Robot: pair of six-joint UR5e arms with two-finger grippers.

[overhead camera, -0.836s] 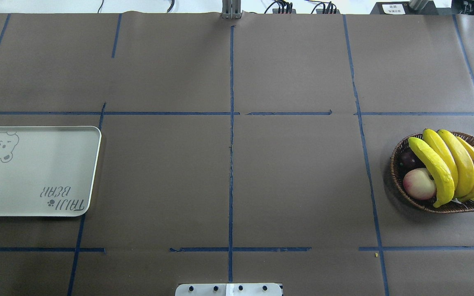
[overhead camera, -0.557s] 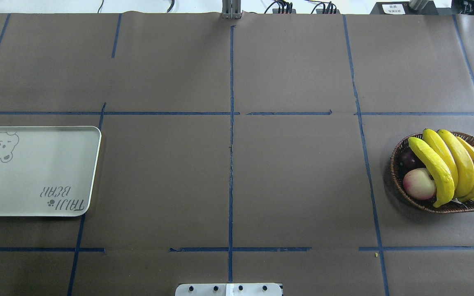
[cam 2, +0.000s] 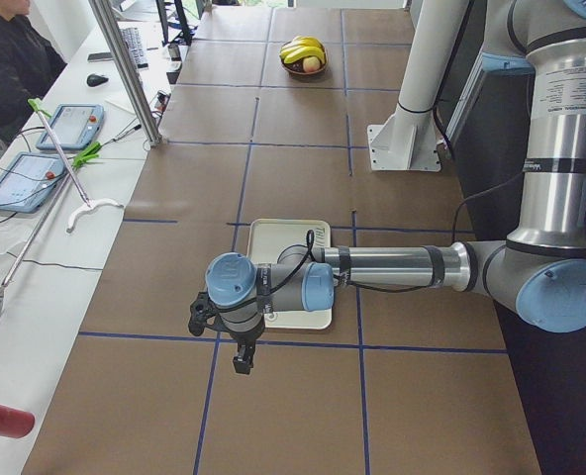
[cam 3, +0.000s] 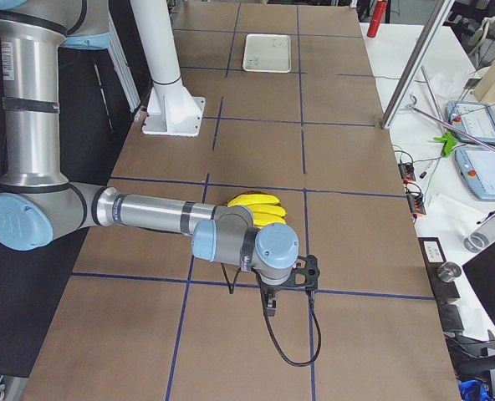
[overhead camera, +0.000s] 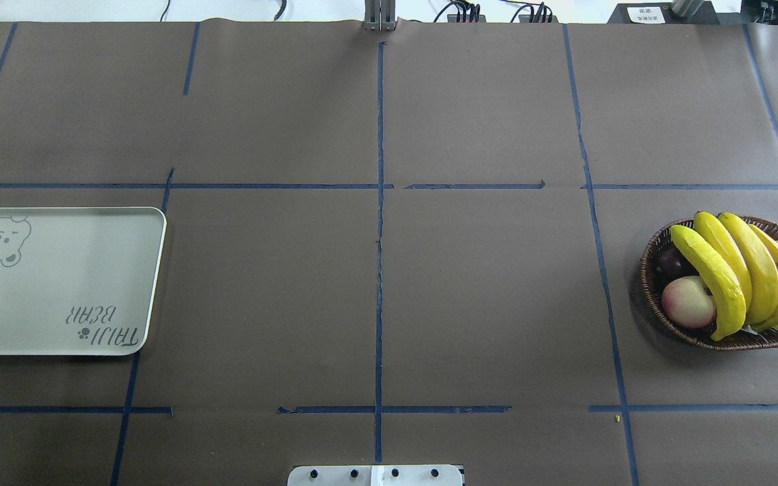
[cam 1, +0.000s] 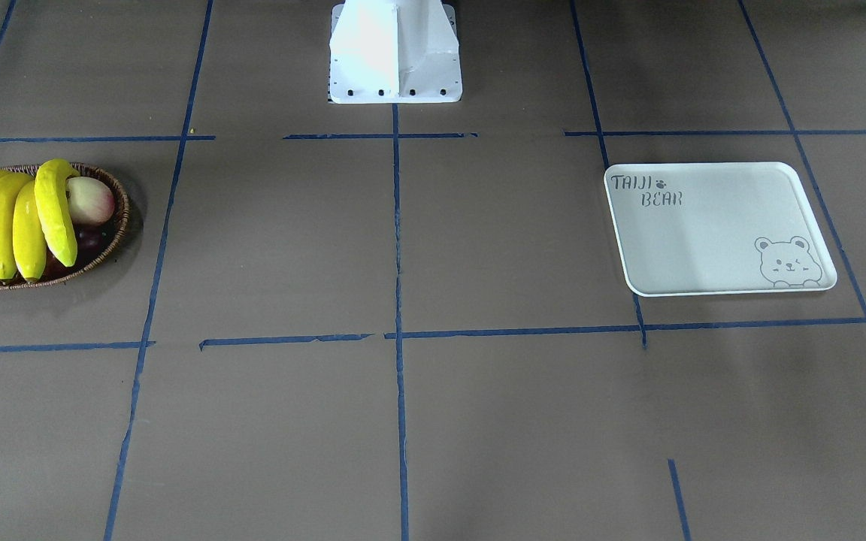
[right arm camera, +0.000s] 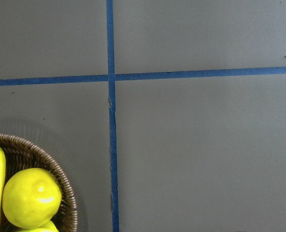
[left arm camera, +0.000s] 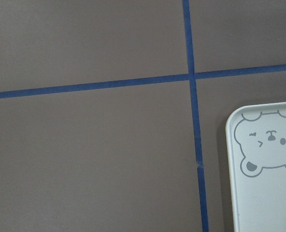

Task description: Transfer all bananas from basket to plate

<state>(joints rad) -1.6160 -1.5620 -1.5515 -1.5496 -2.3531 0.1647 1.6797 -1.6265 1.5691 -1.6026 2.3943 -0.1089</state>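
Several yellow bananas (overhead camera: 733, 270) lie side by side across a brown wicker basket (overhead camera: 652, 270) at the table's right end. The white plate (overhead camera: 58, 280), with a bear drawing and "TAIJI BEAR" lettering, sits bare at the left end. My left gripper (cam 2: 244, 361) hangs beyond the plate (cam 2: 283, 237), seen only in the exterior left view, so I cannot tell if it is open. My right gripper (cam 3: 270, 311) hangs just past the bananas (cam 3: 256, 209), seen only in the exterior right view, state also unclear. The right wrist view catches the basket rim (right arm camera: 61, 174).
A pink peach-like fruit (overhead camera: 687, 302), a dark fruit (overhead camera: 672, 258) and a round lemon (right arm camera: 31, 197) share the basket. The white robot pedestal (cam 1: 395, 52) stands mid-table at my side. A metal pole (cam 2: 125, 69) and a bench with tablets (cam 2: 70, 124) flank the far edge.
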